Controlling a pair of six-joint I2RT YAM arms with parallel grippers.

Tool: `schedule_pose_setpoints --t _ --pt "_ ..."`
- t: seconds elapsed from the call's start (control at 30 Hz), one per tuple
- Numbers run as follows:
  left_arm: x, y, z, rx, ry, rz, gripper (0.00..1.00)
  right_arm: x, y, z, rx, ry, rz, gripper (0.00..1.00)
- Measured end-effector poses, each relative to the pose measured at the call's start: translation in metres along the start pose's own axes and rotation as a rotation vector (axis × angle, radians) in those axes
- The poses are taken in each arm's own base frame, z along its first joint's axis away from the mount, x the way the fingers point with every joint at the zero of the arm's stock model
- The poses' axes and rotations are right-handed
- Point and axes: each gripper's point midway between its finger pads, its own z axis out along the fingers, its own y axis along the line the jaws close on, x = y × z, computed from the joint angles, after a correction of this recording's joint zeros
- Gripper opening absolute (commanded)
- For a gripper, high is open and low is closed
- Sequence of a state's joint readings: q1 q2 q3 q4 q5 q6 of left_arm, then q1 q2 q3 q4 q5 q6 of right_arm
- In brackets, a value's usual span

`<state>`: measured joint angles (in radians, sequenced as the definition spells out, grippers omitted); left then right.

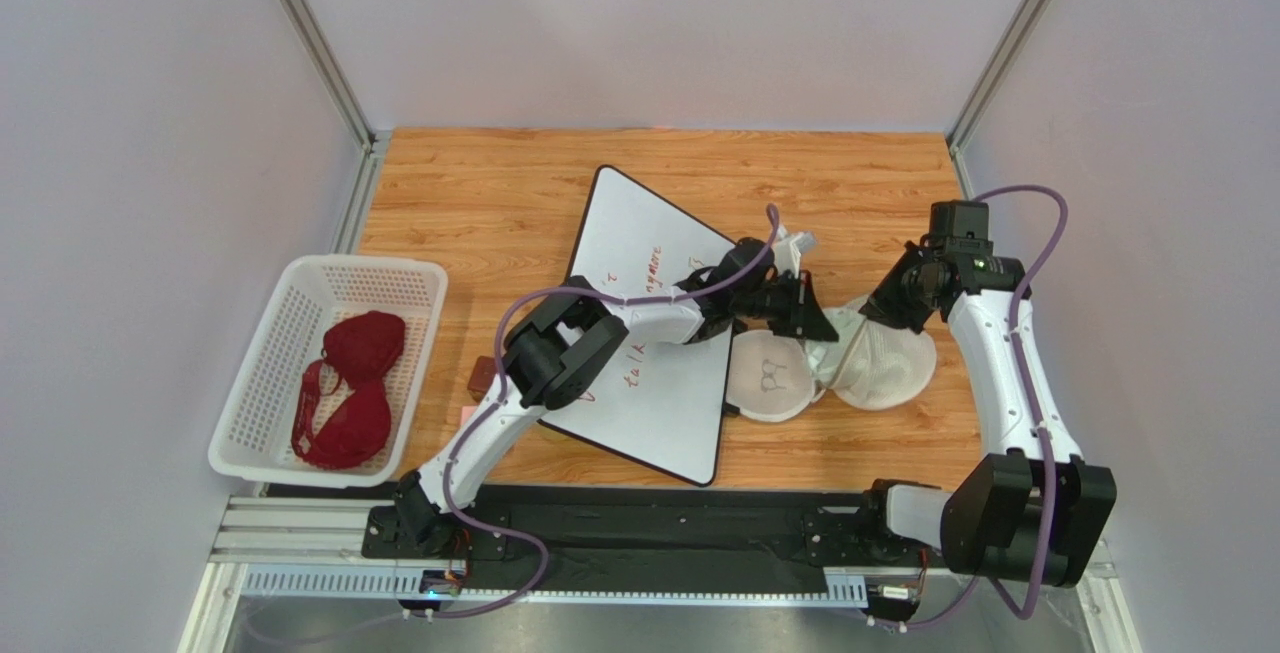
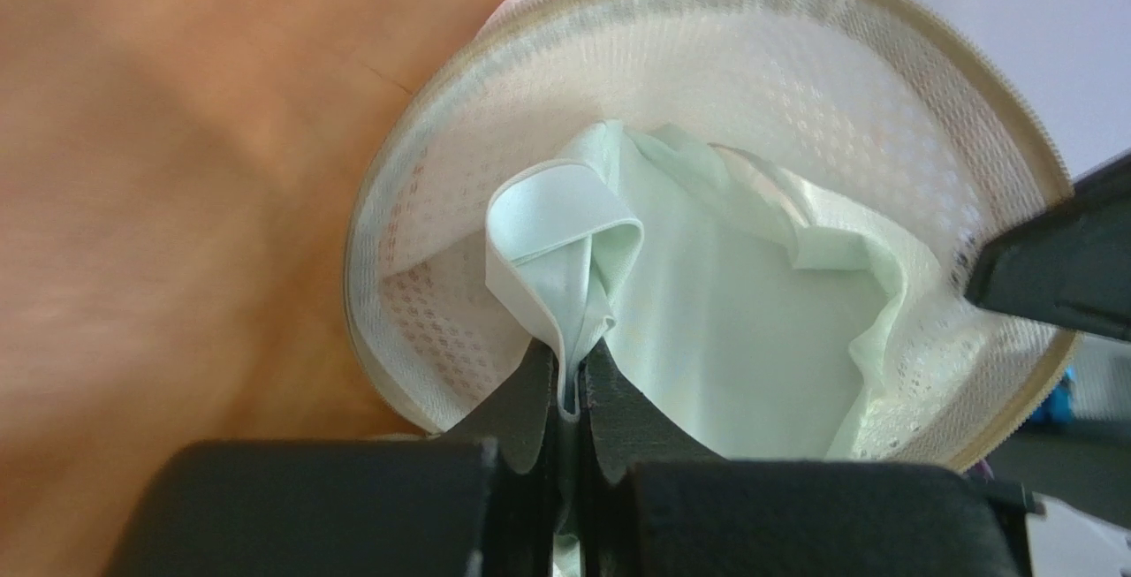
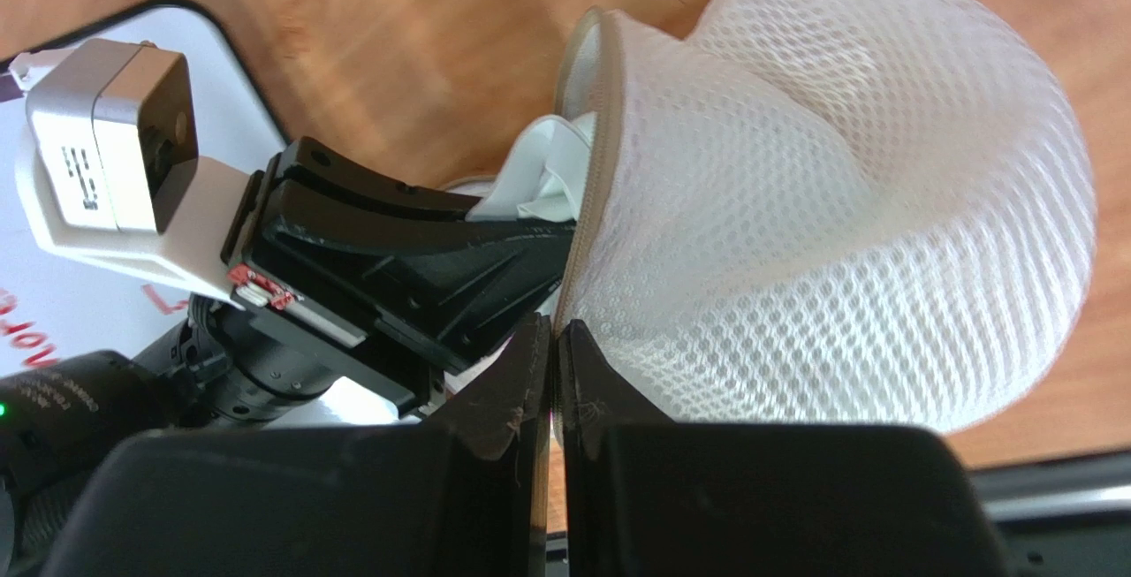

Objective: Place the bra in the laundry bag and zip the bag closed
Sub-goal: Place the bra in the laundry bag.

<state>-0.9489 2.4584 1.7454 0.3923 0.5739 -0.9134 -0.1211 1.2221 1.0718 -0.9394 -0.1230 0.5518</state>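
We see laundry bag (image 3: pixel 850 206) mouth facing whiteboard (image 1: pixel 624 233) | right gripper (image 3: pixel 551 339) clamps it, left gripper clamps pale green cloth in the mouth | bra (image 1: pixel 350 383) left of whiteboard, long axis near-far, straps hard to trace

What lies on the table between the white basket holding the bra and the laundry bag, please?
In the top view, a small reddish box beside the basket, then a whiteboard with the left arm stretched across it toward the laundry bag.

Bra icon (image 1: pixel 775 371) on laundry bag (image 1: pixel 751 395)
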Motion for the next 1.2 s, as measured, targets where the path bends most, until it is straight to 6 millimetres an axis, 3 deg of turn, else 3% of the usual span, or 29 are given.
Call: schedule_pose_setpoints --t 0.1,0.27,0.33,0.57,0.7,0.97,1.07,1.2 --pt "-0.033 0.004 -0.016 -0.06 -0.074 0.024 0.0 -0.007 0.015 -0.001 -0.075 -0.014 -0.036 0.15" --pt "-0.064 -0.021 -0.025 -0.059 -0.143 0.085 0.0 -0.01 0.02 0.004 -0.109 -0.012 -0.106 0.41" --pt "-0.065 -0.03 -0.022 -0.044 -0.144 0.093 0.0 -0.009 0.018 0.009 -0.102 0.0 -0.128 0.54" --pt "-0.049 -0.023 -0.012 -0.039 -0.103 0.082 0.0 -0.008 0.003 0.015 -0.02 0.015 -0.165 0.71" --pt "-0.044 -0.018 -0.01 -0.05 -0.082 0.072 0.0 -0.009 0.003 0.002 0.076 -0.033 -0.253 0.73" --pt "-0.046 -0.02 -0.011 -0.09 -0.056 0.054 0.0 0.023 0.022 -0.042 0.043 -0.198 -0.472 0.75" --pt "-0.046 -0.02 -0.011 -0.109 -0.042 0.047 0.0 0.04 0.015 -0.038 0.014 -0.225 -0.519 0.75" --pt "-0.04 -0.014 -0.013 -0.141 -0.018 0.022 0.0 0.059 0.012 -0.017 0.01 -0.239 -0.621 0.75"
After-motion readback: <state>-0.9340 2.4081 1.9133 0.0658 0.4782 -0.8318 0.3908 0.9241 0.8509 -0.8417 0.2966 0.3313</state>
